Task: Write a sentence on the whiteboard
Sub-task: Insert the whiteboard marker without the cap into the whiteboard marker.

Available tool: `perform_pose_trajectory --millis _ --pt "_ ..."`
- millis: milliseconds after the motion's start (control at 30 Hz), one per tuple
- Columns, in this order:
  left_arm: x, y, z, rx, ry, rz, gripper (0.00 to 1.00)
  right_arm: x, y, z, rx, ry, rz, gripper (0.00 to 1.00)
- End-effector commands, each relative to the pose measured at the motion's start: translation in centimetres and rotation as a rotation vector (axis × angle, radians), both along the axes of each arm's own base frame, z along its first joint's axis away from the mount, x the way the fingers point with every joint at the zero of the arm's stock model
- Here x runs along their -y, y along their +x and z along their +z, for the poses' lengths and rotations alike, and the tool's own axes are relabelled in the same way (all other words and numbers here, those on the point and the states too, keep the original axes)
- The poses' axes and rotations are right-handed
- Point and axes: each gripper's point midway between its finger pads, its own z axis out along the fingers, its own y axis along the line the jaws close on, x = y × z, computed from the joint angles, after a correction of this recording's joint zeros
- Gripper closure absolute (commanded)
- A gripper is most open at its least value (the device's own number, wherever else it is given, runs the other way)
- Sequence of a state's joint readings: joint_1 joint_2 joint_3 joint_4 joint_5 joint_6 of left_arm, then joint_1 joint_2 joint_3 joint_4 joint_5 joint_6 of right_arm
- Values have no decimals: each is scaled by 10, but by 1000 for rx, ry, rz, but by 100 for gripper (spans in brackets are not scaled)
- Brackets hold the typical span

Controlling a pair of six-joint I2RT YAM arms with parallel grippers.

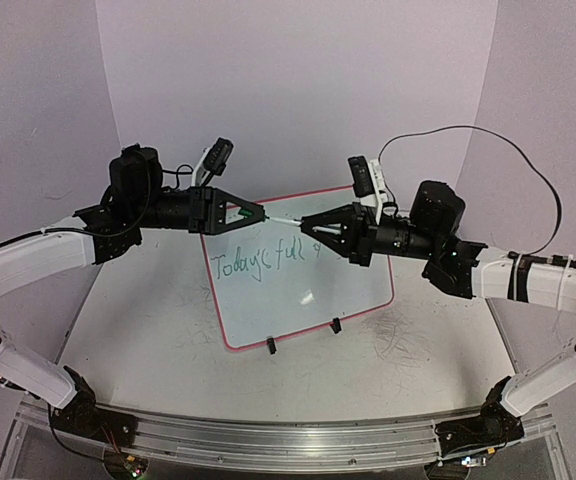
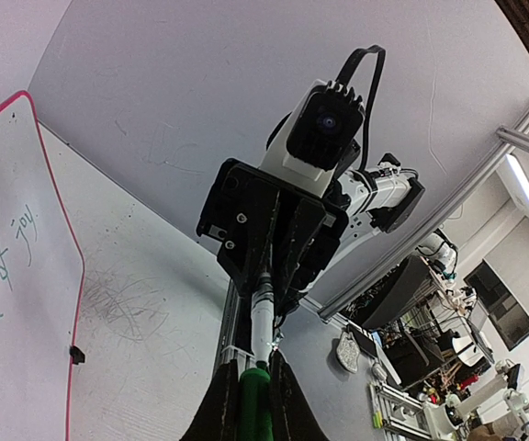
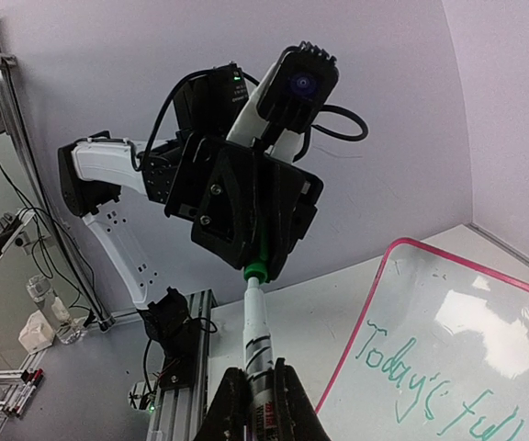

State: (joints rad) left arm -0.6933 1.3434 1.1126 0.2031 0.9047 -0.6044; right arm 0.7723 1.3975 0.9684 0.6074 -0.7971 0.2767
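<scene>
the whiteboard (image 1: 353,285) sits on the bench (image 1: 148,340) below both raised arms, the green sentence (image 1: 258,262) across its face. it looks light, stiff and slick, apt to slide on its 2 clip feet (image 1: 271,346), so any hold belongs at its edge, never on the ink, which would likely smear. the right fingers (image 3: 230,409) are clenched on the white barrel of the pen (image 3: 257,340) and the left fingers (image 2: 217,418) on its green cap (image 2: 255,404); slim, hard and smooth, the pen wants a firm mid-barrel grip and a straight axial push or pull.
</scene>
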Motion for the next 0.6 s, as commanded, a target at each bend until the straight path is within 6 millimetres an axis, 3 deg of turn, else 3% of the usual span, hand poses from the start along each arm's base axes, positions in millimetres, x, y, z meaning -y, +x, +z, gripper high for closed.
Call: perform_pose_trajectory --millis 0,367,567 --pt "-1 -4 14 41 -38 -9 100 -4 -1 18 37 55 10 100" --pt "-2 -4 18 61 -46 6 100 -15 1 22 28 96 17 100" --pt "-2 -1 15 82 -43 32 100 -27 -11 36 17 186 51 100"
